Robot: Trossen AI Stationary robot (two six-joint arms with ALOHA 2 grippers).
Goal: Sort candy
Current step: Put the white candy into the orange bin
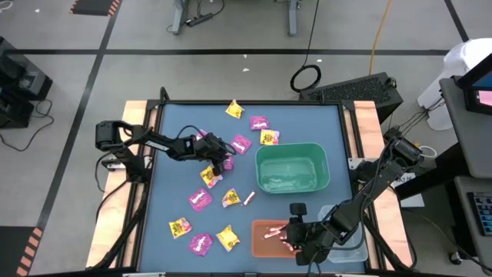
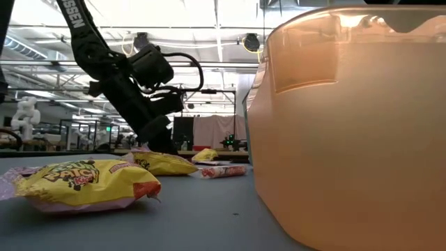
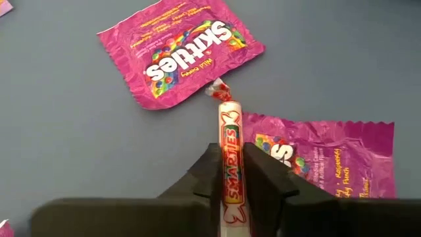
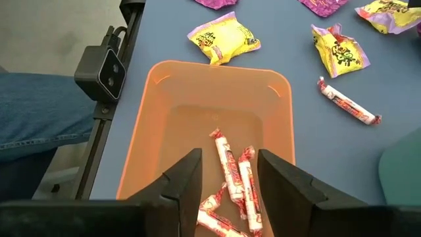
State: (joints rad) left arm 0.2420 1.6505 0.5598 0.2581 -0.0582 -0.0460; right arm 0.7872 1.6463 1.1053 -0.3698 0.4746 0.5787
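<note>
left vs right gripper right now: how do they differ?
Grip: the left gripper is shut on a thin white Smarties candy stick; the right gripper is open and holds nothing.
Place: the left is over the blue table among magenta Skittles packets; the right hangs over the orange plastic bin, where several sticks already lie.
Shared: both are dark two-finger grippers.

High view looks straight down on the whole table [image 1: 177, 115]. Low view sits at tabletop height, tight against the orange bin [image 2: 348, 125]. Left wrist view looks close past its pincer at packets. Right wrist view looks down into the same orange bin beneath its pincer.
</note>
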